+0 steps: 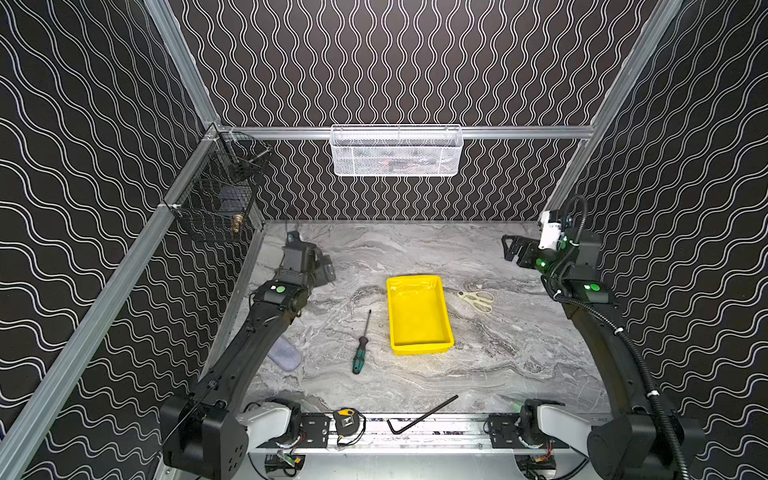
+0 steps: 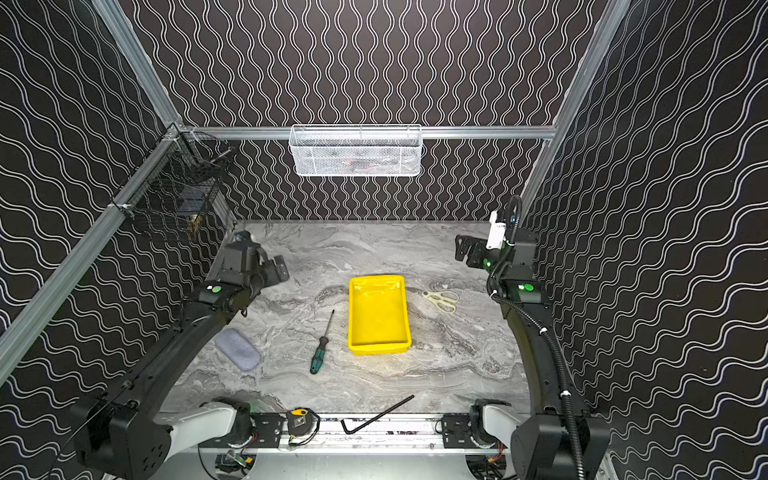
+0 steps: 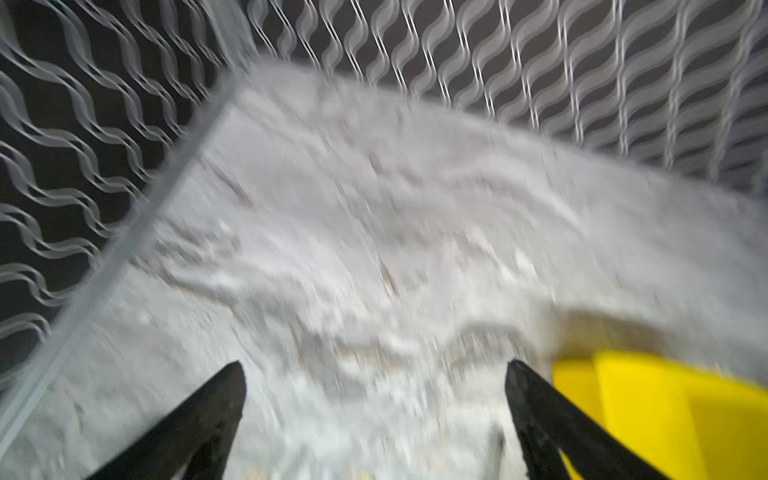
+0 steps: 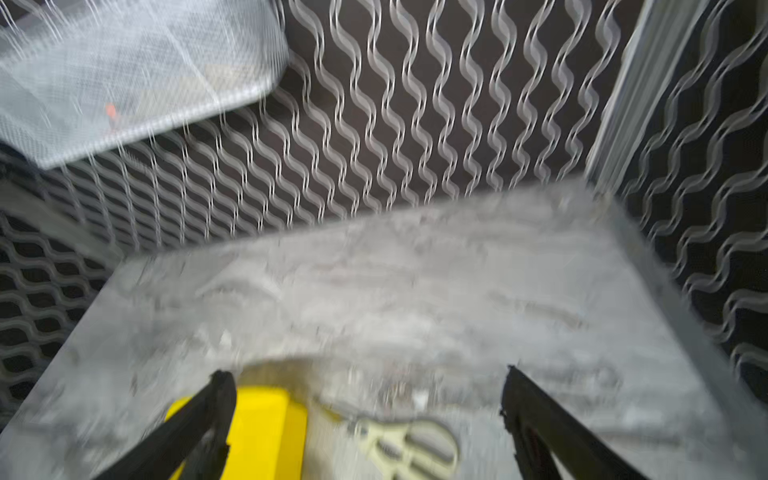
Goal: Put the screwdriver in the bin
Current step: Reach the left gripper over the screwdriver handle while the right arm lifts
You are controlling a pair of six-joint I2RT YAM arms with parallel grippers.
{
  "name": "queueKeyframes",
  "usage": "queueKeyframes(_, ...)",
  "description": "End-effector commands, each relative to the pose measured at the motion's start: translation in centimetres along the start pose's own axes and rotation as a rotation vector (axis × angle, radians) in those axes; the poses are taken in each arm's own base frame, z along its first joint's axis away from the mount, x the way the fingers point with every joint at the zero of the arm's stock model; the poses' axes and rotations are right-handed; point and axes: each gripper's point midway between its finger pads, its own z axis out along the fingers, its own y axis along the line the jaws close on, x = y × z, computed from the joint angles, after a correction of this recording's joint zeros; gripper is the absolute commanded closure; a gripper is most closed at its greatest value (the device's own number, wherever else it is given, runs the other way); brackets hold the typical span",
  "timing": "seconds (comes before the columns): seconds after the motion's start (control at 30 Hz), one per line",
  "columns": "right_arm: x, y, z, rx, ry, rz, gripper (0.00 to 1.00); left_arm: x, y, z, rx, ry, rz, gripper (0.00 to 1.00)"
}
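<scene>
The screwdriver (image 1: 360,347) is lying flat on the marble desk (image 1: 498,361), just beside the yellow bin (image 1: 422,348) on the left arm's side, not touching it. The left end effector (image 3: 374,368) is hovering, jaws spread wide and gripping nothing. The right end effector (image 4: 368,374) is likewise gaping empty.

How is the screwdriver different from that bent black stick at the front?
The screwdriver is straight with a green-and-black handle; the hex key is all black, bent at one end, no handle. The screwdriver lies beside the yellow bin; the hex key lies at the front of the table. Both lie flat, untouched.
</scene>
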Motion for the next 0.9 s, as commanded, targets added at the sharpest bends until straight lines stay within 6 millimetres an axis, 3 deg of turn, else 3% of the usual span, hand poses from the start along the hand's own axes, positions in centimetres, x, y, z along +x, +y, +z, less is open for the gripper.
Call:
queueKeyframes(0.0, 5.3, 1.2, -0.6, -0.039, 0.205, 0.037, 0.0, 7.5, -0.4, -1.3, 0.011, 0.263, 0.065, 0.01)
queueKeyframes(0.13, 7.6, 1.4, -0.2, -0.074, 0.259, 0.051, 0.0, 13.1, -1.1, -2.2, 0.047, 0.405, 0.118, 0.01)
queueKeyframes(0.27, 10.6, 0.3, 0.6, -0.058, 0.32, 0.034, 0.0, 16.3, -1.7, -2.5, 0.062, 0.464, 0.141, 0.01)
queueKeyframes(0.5, 12.6, 0.4, 1.3, -0.092, 0.374, 0.036, 0.0, 19.7, -3.8, -1.1, 0.091, 0.563, 0.24, 0.01)
queueKeyframes(0.73, 13.6, 0.1, 1.6, -0.082, 0.422, 0.037, 0.0, 21.4, -4.2, 0.5, 0.071, 0.628, 0.31, 0.02)
queueKeyframes(0.87, 13.7, 0.0, 1.7, -0.078, 0.432, 0.036, 0.0, 22.3, -4.6, 0.8, 0.09, 0.652, 0.317, 0.07)
